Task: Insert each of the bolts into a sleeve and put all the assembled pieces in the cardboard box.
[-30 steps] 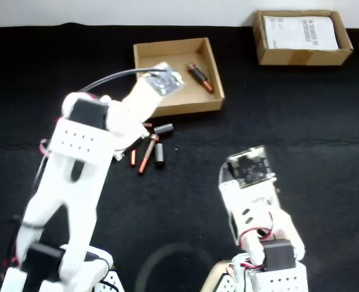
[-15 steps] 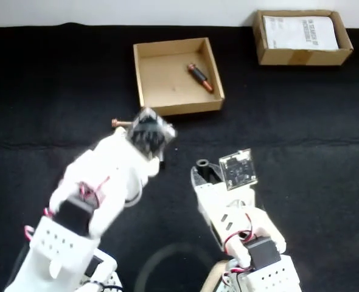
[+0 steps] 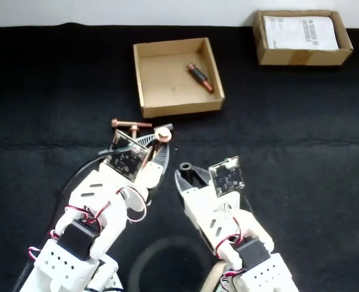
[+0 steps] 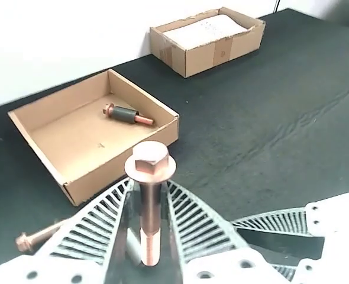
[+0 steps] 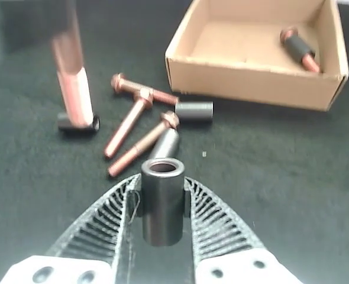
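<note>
Nearest, toward the table's front edge: left hand (image 4: 151,188) clenched on a copper hex-flange bolt (image 4: 151,168), head clear of the fingertips. Just beside it, right hand (image 5: 161,184) clenched on a dark grey metal sleeve (image 5: 161,207), bore open upward. Beyond, mid-way across the black cloth table (image 3: 301,182): loose copper bolts (image 5: 127,127) and loose dark sleeves (image 5: 194,111), clustered together. Farther, toward the far edge: open brown cardboard box (image 3: 179,109), one sleeved bolt (image 3: 201,77) lying inside. At the far right corner: second cardboard box (image 3: 301,58) holding white paper.
</note>
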Tool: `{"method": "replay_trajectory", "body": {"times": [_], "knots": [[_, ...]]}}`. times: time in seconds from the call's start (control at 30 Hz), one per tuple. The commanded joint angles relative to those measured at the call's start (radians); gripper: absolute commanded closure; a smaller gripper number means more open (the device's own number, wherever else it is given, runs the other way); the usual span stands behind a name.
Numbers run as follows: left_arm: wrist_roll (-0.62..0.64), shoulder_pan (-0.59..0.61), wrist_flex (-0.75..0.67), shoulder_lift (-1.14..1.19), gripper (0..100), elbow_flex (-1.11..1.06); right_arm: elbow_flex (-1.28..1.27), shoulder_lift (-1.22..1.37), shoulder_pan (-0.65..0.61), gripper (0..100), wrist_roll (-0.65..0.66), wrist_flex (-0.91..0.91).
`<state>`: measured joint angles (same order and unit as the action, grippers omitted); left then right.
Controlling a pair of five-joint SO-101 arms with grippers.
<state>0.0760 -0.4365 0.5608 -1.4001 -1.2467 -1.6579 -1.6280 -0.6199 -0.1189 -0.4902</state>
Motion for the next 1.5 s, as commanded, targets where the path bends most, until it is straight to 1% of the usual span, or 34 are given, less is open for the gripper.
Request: {"method": "replay_trajectory", "body": {"times": [0.0, 0.1, 0.2, 0.4, 0.47, 0.6, 0.8, 1.07, 1.23, 1.47], "knots": [[0.075, -0.013, -0.026, -0.018, 99, 0.004, -0.002, -0.007, -0.008, 99.0, -0.008, 0.079], [0.137, -0.013, -0.029, -0.018, 99, 0.001, -0.004, -0.007, -0.008, 99.0, -0.008, 0.120], [0.172, -0.013, -0.032, -0.018, 99, 0.002, -0.004, -0.007, -0.008, 99.0, -0.008, 0.130], [0.173, -0.007, -0.032, -0.016, 99, 0.035, -0.047, -0.007, -0.008, 99.0, -0.009, 0.128], [0.175, -0.007, -0.032, -0.013, 99, 0.059, -0.044, -0.007, -0.008, 99.0, -0.037, 0.128], [0.224, 0.015, -0.026, 0.087, 99, 0.145, -0.030, -0.007, -0.008, 99.0, -0.069, 0.128], [0.224, 0.012, 0.011, 0.260, 99, 0.289, -0.030, -0.007, -0.008, 99.0, -0.069, 0.128], [0.224, -0.065, 0.009, 0.312, 99, 0.275, -0.030, -0.007, -0.008, 99.0, -0.069, 0.128], [0.242, -0.076, -0.055, 0.352, 99, 0.280, -0.030, -0.007, -0.010, 99.0, -0.071, 0.128], [0.236, -0.071, -0.118, 0.369, 99, 0.294, -0.039, -0.007, -0.010, 99.0, -0.071, 0.128]]}}
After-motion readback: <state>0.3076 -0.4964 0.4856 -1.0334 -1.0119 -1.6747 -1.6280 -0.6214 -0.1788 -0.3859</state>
